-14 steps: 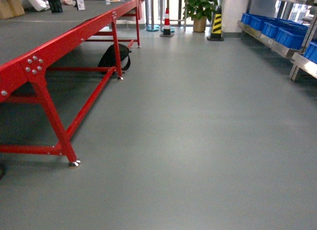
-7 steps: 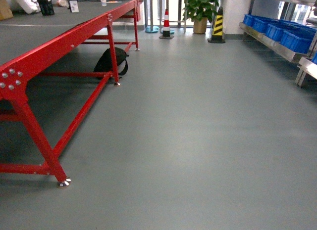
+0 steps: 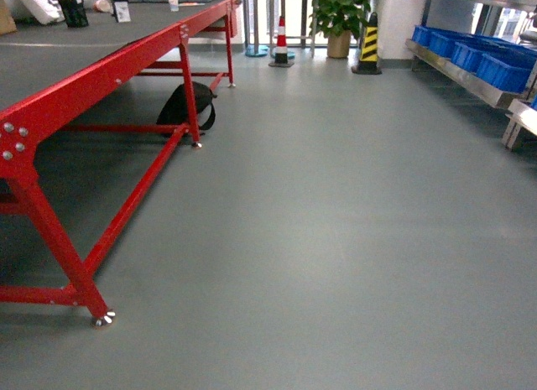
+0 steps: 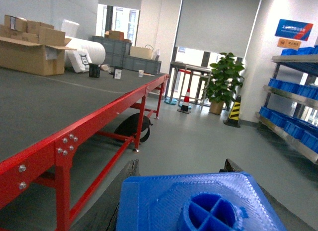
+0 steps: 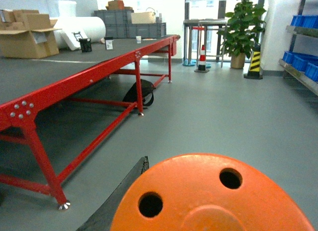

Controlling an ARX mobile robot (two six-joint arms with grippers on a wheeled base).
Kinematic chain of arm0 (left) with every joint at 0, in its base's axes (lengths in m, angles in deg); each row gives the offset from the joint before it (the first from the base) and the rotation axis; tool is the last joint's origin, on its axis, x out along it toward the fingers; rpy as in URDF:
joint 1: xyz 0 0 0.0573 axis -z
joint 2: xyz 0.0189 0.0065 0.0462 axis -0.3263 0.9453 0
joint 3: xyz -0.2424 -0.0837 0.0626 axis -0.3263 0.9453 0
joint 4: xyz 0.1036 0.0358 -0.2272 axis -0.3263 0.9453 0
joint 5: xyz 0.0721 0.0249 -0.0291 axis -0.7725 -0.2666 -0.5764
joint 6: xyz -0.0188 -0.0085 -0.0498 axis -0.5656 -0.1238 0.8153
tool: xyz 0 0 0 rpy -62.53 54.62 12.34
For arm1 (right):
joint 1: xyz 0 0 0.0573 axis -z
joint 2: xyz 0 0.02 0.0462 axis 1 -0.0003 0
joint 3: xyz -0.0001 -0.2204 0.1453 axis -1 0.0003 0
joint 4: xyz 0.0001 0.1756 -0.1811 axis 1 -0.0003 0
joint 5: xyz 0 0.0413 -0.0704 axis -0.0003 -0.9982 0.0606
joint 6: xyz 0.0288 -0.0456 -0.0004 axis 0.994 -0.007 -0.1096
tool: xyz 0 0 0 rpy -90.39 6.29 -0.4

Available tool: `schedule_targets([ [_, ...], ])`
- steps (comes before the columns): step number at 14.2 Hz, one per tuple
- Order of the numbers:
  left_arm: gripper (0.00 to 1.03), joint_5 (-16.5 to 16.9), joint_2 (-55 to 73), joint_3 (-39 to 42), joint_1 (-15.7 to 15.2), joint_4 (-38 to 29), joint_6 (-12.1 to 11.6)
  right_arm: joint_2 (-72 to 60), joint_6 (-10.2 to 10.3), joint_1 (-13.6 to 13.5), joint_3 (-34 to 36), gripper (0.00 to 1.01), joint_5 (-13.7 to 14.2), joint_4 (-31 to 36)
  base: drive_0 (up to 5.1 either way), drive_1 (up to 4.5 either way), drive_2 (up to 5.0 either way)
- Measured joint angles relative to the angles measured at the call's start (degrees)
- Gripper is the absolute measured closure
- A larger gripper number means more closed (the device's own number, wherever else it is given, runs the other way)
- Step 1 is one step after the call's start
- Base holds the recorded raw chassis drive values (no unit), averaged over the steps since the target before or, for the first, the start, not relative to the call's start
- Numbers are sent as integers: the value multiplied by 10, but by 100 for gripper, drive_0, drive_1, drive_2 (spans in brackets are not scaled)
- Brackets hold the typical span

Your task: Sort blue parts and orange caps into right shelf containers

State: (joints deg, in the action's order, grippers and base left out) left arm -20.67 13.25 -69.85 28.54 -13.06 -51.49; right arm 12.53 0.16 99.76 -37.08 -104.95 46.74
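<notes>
The left gripper [image 4: 186,191] is clamped on a blue part [image 4: 198,203], its dark fingers [image 4: 130,176] flanking it; the part is matte bright blue, flat-topped with bevelled corners and a round, cross-ribbed socket; the right gripper [image 5: 208,191] grips an orange cap [image 5: 211,193], a smooth glossy dome pierced by two round holes, one dark finger [image 5: 134,179] showing at its left; beyond stand the red-framed table [image 3: 101,71] on grey floor [image 3: 336,222], and, far right, blue crates [image 3: 478,59] on a steel shelf [image 3: 457,71].
</notes>
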Motion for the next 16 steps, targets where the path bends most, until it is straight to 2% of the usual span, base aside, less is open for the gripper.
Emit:
schedule_targets([
  [16,59,-1,-1,0,0,-2,0,2,2,0,0,59,0,3,3,435,-429],
])
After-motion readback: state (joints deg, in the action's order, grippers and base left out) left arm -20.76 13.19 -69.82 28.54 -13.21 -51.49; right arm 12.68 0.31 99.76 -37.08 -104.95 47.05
